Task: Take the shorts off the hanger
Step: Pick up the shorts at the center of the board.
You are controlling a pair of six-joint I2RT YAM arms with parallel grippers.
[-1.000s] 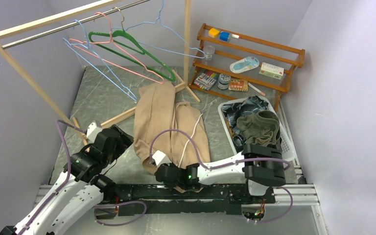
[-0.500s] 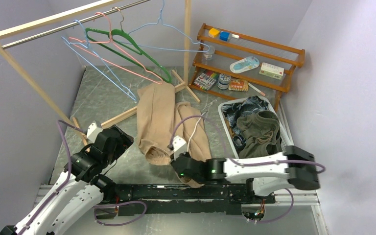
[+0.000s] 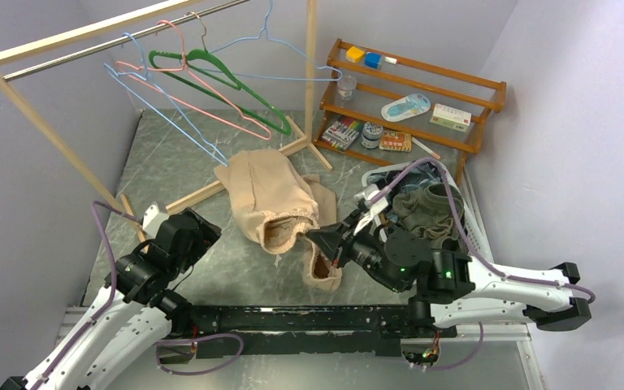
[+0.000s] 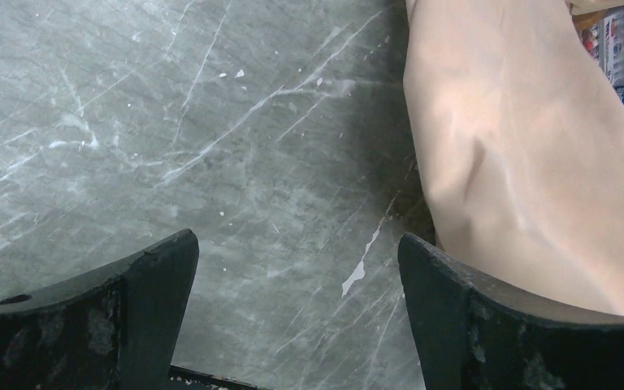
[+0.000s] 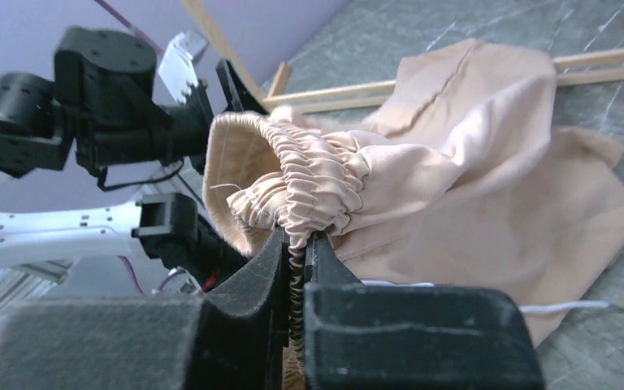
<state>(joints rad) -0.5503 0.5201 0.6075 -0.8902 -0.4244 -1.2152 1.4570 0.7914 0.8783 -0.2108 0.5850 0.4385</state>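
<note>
The light beige shorts (image 3: 270,197) lie bunched on the grey floor. My right gripper (image 3: 318,239) is shut on their gathered elastic waistband (image 5: 317,183), lifting that end, and in the right wrist view the gripper (image 5: 296,248) pinches the band between both fingers. A white drawstring (image 5: 561,307) trails on the floor. My left gripper (image 3: 204,229) hovers low at the left of the shorts. It stands open (image 4: 296,280) over bare floor, with the beige cloth (image 4: 528,146) just beyond its right finger. The green hanger (image 3: 218,75) and several wire hangers on the rail carry nothing.
A white basket (image 3: 478,236) at the right holds dark navy shorts (image 3: 410,177) and olive shorts (image 3: 432,210). A wooden shelf (image 3: 410,97) with small items stands at the back right. The rack's wooden legs (image 3: 199,195) cross the floor behind the shorts.
My right gripper has shut on the waistband, risen and swung right toward the basket, pulling the flat shorts into a bunch. The left arm has stayed put.
</note>
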